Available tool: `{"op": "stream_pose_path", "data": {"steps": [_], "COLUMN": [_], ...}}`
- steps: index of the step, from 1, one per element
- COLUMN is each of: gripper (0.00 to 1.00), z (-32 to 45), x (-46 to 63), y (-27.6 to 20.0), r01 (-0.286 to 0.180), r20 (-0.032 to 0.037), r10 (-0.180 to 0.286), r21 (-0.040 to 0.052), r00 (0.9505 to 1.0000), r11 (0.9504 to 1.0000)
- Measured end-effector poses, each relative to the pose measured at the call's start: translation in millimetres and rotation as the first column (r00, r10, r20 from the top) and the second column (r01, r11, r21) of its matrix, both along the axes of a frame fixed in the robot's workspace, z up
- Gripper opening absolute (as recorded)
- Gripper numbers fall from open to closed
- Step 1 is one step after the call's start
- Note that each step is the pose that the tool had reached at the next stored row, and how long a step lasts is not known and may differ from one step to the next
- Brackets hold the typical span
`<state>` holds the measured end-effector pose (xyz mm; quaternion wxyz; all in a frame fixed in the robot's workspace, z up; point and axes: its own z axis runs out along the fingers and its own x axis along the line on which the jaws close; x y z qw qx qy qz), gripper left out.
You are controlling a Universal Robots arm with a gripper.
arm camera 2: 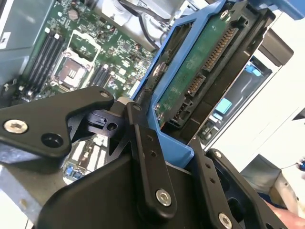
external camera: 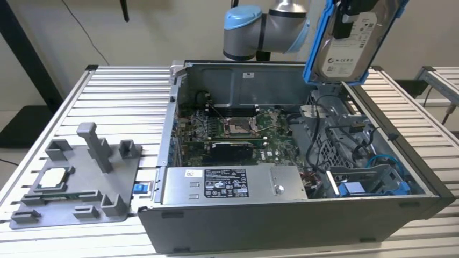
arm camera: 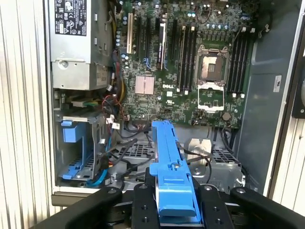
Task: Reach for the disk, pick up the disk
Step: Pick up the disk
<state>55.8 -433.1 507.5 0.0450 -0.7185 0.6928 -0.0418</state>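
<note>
In the exterior view, the disk [external camera: 350, 45] hangs high above the open computer case [external camera: 287, 215], and the picture's top edge cuts off its upper end. The same edge hides most of the hand holding it, along with most of the robot arm [external camera: 265, 29]. The print on the disk's white label is too small to read. In the first wrist view, the hand [arm camera: 174, 210] is cut off by the lower edge, and the disk [arm camera: 171, 176] is seen edge-on, so its faces are hidden. In the second wrist view, black finger links [arm camera 2: 147, 162] cover the disk's [arm camera 2: 200, 67] near end.
</note>
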Motion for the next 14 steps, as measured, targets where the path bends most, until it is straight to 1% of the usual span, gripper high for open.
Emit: {"op": "stream_pose_path", "data": {"steps": [3,9,12,14], "gripper": [0.0,0.0,0.0,0.0], "z": [-0.8,-2.2,-3.0,-3.7], "x": [0.0,0.0,0.0,0.0], "y": [-6.5,-23.2,-33.1,-41.4], "r01": [0.0,0.001,0.001,0.001], "r20": [-0.0002,-0.0012,-0.0016,-0.002], "r10": [0.0,-0.001,-0.001,-0.001], "r21": [0.0,0.0,-0.0001,0.0], "r00": [1.0,1.0,1.0,1.0], "r11": [1.0,1.0,1.0,1.0]}}
